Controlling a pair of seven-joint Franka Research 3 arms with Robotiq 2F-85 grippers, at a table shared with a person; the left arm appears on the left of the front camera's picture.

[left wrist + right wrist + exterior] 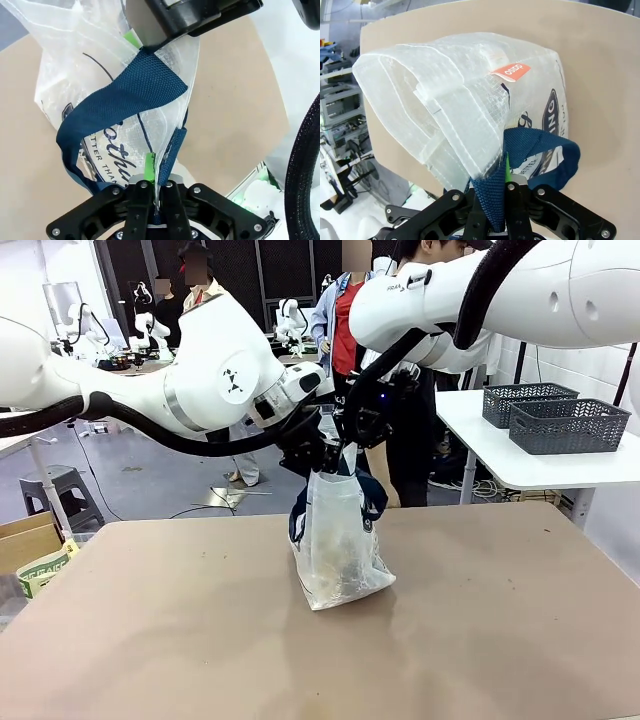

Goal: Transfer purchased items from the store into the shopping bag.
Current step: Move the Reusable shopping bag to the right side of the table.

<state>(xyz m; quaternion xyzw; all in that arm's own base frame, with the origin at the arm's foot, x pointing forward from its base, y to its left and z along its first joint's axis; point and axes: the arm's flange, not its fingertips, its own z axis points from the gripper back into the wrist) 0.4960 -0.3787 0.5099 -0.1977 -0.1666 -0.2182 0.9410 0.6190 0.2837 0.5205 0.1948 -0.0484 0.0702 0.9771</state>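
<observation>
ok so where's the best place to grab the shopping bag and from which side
By the navy straps at its top rim, from above. The shopping bag stands slack on the table, thin film that would likely crumple, while the woven straps are firm. The left hand and right hand are both pinched shut there.

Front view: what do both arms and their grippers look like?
The left arm and right arm are glossy white with rounded joints, and a black ribbed hose runs along each. The left arm carries a small black emblem. The left gripper and right gripper are black bolted linkages with green pads.
</observation>
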